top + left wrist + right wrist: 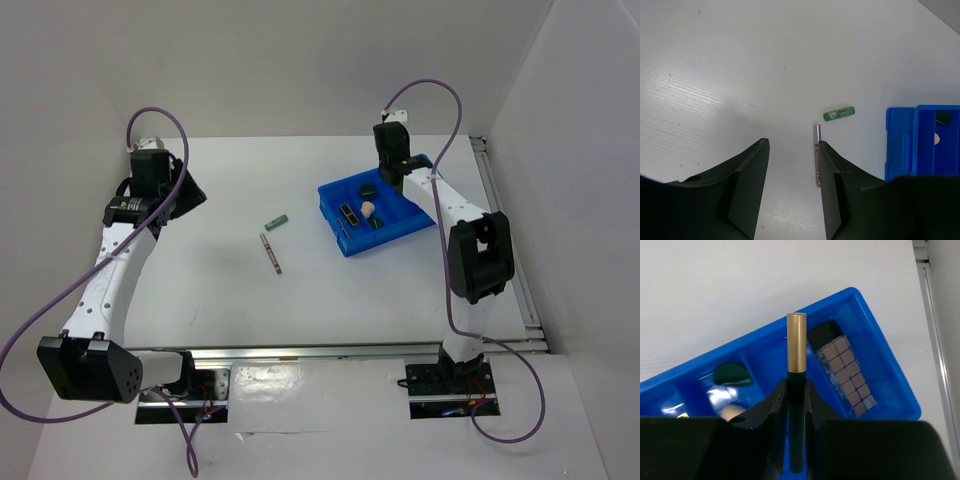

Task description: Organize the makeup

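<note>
My right gripper [796,385] is shut on a black-gold lipstick tube [796,342] and holds it above the blue divided tray [875,325]. In the tray lie a greyish-pink palette [846,375], a dark green round compact [732,374] and a peach sponge [730,412]. In the top view this gripper [397,172] hangs over the tray's far side [330,195]. A thin pencil [271,252] and a small green tube [277,222] lie on the table left of the tray. My left gripper [792,145] is open and empty; the pencil [816,132] sits by its right finger and the green tube [839,113] beyond.
White walls close in the table on the left, back and right. A metal rail [510,240] runs along the right edge. My left arm [110,280] stands at the far left, well away from the tray.
</note>
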